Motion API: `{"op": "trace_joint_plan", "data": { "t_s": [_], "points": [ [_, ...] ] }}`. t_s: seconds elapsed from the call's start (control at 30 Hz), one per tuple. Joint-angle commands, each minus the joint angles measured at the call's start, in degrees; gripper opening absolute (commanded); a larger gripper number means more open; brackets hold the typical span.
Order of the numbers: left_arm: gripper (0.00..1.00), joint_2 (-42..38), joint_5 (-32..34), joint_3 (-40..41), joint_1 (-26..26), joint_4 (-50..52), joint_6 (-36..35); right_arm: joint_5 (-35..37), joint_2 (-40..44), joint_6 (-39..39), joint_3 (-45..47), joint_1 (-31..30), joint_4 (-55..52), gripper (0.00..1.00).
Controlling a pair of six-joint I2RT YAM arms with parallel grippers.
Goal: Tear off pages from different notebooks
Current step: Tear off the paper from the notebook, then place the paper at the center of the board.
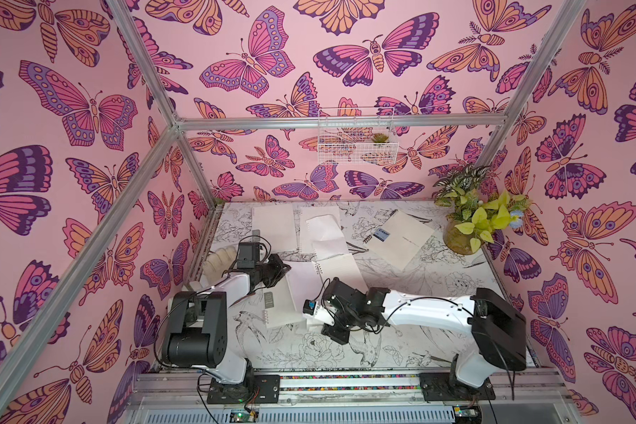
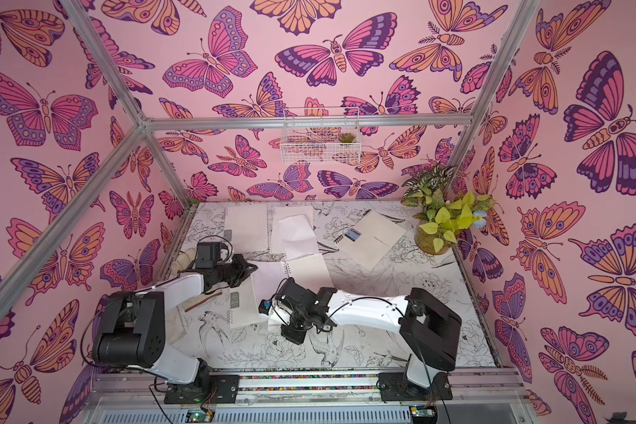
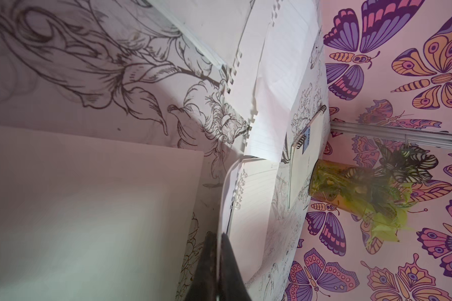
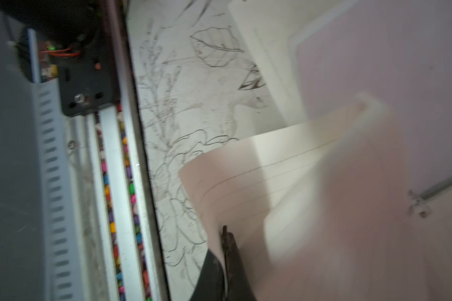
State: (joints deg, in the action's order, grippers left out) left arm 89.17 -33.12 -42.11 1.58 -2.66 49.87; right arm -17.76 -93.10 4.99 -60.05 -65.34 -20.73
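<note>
What worries me most is the lined page (image 4: 245, 187) pinched in the right end effector (image 4: 223, 250). It curls hard just above the closed jaws, and a skewed pull could rip it across instead of along its holes. That view is blurred, so I can't tell whether it is free of its rings. The left end effector (image 3: 218, 242) is clamped on a thin sheet (image 1: 302, 282) of the ring-bound notebook (image 3: 251, 203) just ahead of it. If that grip slips, the notebook drags. Both arms reach low over the surface (image 1: 437, 293), wrists turned inward, end effectors near each other.
</note>
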Motion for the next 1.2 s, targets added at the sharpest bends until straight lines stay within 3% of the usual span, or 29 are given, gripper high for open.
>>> {"op": "trace_joint_plan", "data": {
  "t_s": [0.0,0.2,0.33,0.4,0.47,0.57,0.8,0.9,0.97,1.03,1.1,1.13,1.17],
  "points": [
    [0.0,0.3,0.6,0.9,-1.1,-1.7,-0.6,-12.4,7.5,-4.1,3.4,-0.7,2.1,0.0],
    [0.0,1.3,-1.3,0.9,-2.3,-1.7,-2.2,-15.2,22.9,-8.5,6.9,1.5,6.3,0.0],
    [0.0,0.8,-2.4,1.2,-3.3,-0.9,-4.2,-18.2,28.1,-15.4,7.6,11.1,15.7,0.0],
    [0.0,0.6,-3.8,0.7,-3.5,0.8,-6.2,-9.4,26.8,-19.4,7.1,14.9,20.8,0.0],
    [0.0,0.1,-4.7,-0.2,-3.5,3.8,-9.3,-1.0,20.4,-23.1,2.7,20.0,21.9,0.0],
    [0.0,-1.8,-3.8,-1.0,-3.5,10.0,-13.9,0.6,6.1,-30.5,-7.1,27.2,25.0,0.0],
    [0.0,-6.3,3.8,-5.0,-1.9,24.5,-21.3,-4.1,-26.4,-46.3,-32.3,36.8,35.4,0.0],
    [0.0,-7.5,7.3,-7.5,-1.3,28.6,-22.3,-3.6,-36.3,-45.3,-41.8,38.5,32.6,0.0],
    [0.0,-7.7,9.3,-9.7,-0.4,30.8,-22.5,-0.8,-41.0,-39.6,-48.7,38.6,25.7,0.0],
    [0.0,-7.5,11.5,-12.0,1.2,32.5,-22.4,0.1,-45.1,-36.0,-55.3,39.0,18.6,0.11],
    [0.0,-6.7,13.3,-14.6,3.5,34.0,-22.1,-1.5,-47.6,-34.6,-59.0,39.9,13.6,0.33],
    [0.0,-6.1,14.4,-16.0,4.7,34.7,-21.8,-1.9,-48.1,-33.9,-60.5,40.5,10.4,0.49],
    [0.07,-5.4,15.5,-17.3,6.1,35.2,-21.5,-2.2,-47.9,-33.3,-60.9,40.9,8.2,0.58]
  ]
}}
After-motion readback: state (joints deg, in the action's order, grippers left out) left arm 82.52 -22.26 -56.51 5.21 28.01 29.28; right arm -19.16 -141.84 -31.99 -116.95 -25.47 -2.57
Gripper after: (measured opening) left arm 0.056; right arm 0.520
